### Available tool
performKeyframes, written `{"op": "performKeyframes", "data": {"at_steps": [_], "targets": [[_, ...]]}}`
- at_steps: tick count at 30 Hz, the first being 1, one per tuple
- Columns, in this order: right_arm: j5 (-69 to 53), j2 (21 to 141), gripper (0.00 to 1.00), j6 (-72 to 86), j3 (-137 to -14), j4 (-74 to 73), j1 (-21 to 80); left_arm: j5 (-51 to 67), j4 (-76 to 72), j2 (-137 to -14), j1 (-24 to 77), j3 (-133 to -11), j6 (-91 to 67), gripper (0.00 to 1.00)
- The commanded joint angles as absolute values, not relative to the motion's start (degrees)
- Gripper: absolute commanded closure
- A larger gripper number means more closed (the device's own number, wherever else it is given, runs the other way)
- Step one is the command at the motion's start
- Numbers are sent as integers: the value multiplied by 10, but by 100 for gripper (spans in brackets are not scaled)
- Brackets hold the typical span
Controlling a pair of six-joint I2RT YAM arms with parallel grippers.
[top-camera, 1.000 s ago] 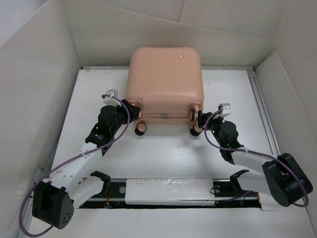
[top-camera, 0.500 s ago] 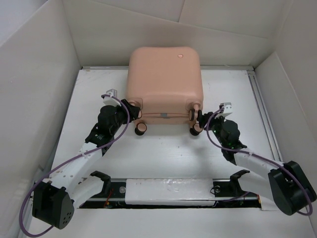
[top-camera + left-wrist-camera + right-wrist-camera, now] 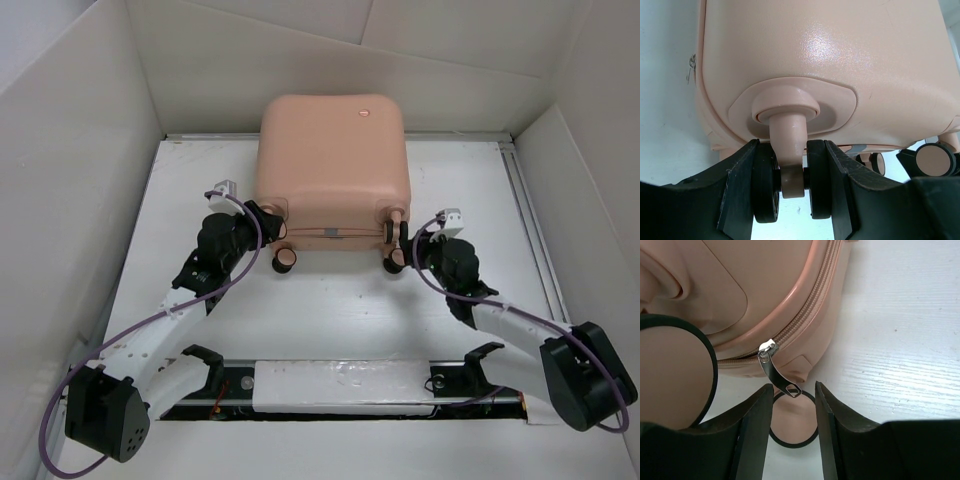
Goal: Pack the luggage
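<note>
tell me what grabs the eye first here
The peach luggage lies flat at the table's far side, wheels at its near end. The left end effector clamps a wheel at its near-left corner; the right end effector stands open around the zipper pull.

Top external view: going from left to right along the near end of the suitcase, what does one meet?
Left claw → near left wheel → near right wheel → right claw.
</note>
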State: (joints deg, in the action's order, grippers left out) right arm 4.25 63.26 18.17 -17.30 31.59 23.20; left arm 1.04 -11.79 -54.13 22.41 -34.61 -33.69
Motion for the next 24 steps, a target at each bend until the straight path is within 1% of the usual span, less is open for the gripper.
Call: {"op": "performKeyframes", "data": {"at_steps": [1,11,12,15,16,18,20,23,24], "targets": [[33,643,55,166,-210,318,229,79,-253,-503,236,-362,-336,100],[3,693,55,121,-234,365,229,79,-253,-503,236,-362,-336,100],[3,693,57,121,-241,365,229,79,-253,-503,236,-362,-336,100],[3,704,71,121,-241,372,229,79,-253,-503,236,-362,-336,100],[9,704,81,128,-234,387,229,79,-253,-503,236,-362,-336,100],[14,704,91,141,-223,405,235,79,-258,-508,243,-362,-336,100],[50,696,100,157,-197,446,257,79,-258,-508,250,-362,-336,100],[86,672,100,199,-151,499,297,97,-272,-514,250,-367,-350,100],[86,662,100,211,-137,547,308,103,-272,-514,250,-367,-357,100]]}}
